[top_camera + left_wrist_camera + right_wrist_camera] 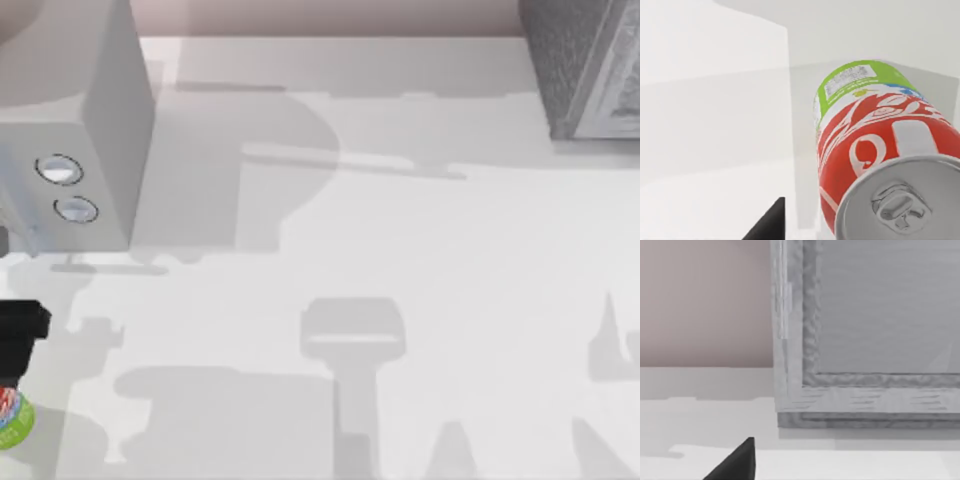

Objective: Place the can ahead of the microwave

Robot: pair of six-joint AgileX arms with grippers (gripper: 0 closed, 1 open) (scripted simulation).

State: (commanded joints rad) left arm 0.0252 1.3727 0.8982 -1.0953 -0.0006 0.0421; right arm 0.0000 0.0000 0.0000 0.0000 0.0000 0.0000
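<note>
Can: the can (12,420) sits at the top view's far left edge, about 8 o'clock on the table (400,260), green lower part showing, near side of the microwave (70,130) and apart from it.
Microwave: at 10 o'clock, knobs (66,188) on its front panel facing the near side.
Left gripper: the left gripper (15,335) hangs over the can; in the left wrist view the can (875,150) looms close with one dark fingertip (767,225) beside it.
Fingers: I cannot tell whether they are apart or clamped on the can.
Step in hand: likely setting the can down toward 6 o'clock of the microwave's front.
Doing it well: keep the can upright, lower straight, release only once its base is flat on the table, then lift away without brushing it.
Right gripper: parked near the speckled box (585,65) at 2 o'clock.
</note>
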